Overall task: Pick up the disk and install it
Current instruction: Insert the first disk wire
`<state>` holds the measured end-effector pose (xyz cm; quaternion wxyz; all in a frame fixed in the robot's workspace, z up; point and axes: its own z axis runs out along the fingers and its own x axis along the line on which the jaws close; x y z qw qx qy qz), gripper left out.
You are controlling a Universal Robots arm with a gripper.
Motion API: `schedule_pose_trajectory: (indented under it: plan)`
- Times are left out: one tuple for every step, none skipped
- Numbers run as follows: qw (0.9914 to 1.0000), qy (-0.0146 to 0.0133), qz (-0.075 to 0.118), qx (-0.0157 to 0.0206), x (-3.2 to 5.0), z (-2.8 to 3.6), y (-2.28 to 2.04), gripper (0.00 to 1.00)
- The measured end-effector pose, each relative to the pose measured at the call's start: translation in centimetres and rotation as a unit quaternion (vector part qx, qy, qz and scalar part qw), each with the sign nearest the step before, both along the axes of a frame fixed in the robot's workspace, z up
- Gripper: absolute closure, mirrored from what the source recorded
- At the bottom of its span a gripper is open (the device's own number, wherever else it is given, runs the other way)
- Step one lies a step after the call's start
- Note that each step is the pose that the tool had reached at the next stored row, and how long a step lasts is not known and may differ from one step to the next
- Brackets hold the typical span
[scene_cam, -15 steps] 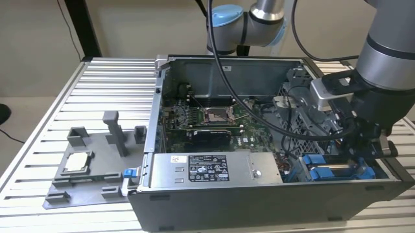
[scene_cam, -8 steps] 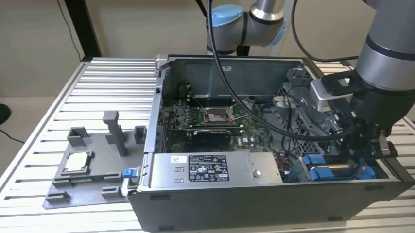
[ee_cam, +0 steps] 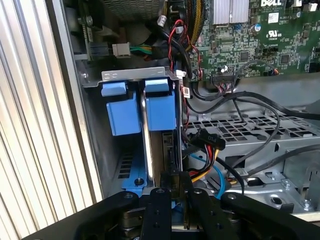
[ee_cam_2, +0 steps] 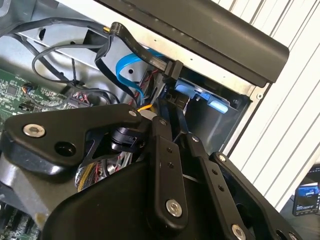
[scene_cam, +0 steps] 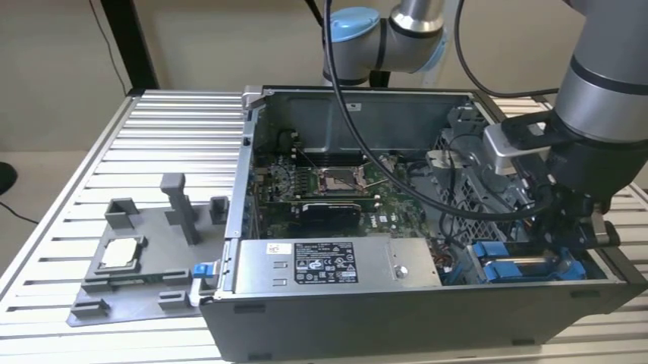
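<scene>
case (scene_cam: 335,318): open on the table, my arm reaching into its corner at the exterior view's right
bay (ee_cam: 137,80): metal cage by the case wall, a blue carrier (ee_cam: 122,110) already in one slot
disk (ee_cam: 161,112): standing on edge in the next slot, looks nearly seated; pickup done
gripper (ee_cam: 172,192): my fingers closed on the disk's edge, not yet released

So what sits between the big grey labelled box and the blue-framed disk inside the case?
A bundle of cables fills that gap between the grey box and the disk, as seen in the exterior view.
</scene>
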<state>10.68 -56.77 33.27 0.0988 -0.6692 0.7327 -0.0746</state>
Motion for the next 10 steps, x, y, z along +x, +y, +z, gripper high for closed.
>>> schedule_pose_trajectory:
  plan:
    - [1.0, 0.0, 0.0, 0.0, 0.0, 0.0, 0.0, 1.0]
    - [1.0, 0.0, 0.0, 0.0001, -0.01, -0.01, 0.0, 1.0]
    - [1.0, 0.0, 0.0, 0.0002, -0.01, 0.0, 0.01, 1.0]
    - [1.0, 0.0, 0.0, 0.0003, -0.01, 0.0, 0.01, 1.0]
    - [1.0, 0.0, 0.0, 0.0004, -0.01, 0.02, 0.01, 1.0]
    - [1.0, 0.0, 0.0, 0.0003, -0.01, 0.06, 0.0, 1.0]
    - [1.0, 0.0003, 0.0, 0.0002, -0.01, 0.13, 0.0, 1.0]
    - [1.0, 0.0007, 0.0, 0.0002, -0.02, 0.2, 0.0, 1.0]
    - [1.0, 0.001, 0.0, 0.0002, -0.02, 0.26, 0.0, 1.0]
    - [1.0, 0.0016, 0.0, 0.0002, -0.01, 0.3, 0.0, 1.0]
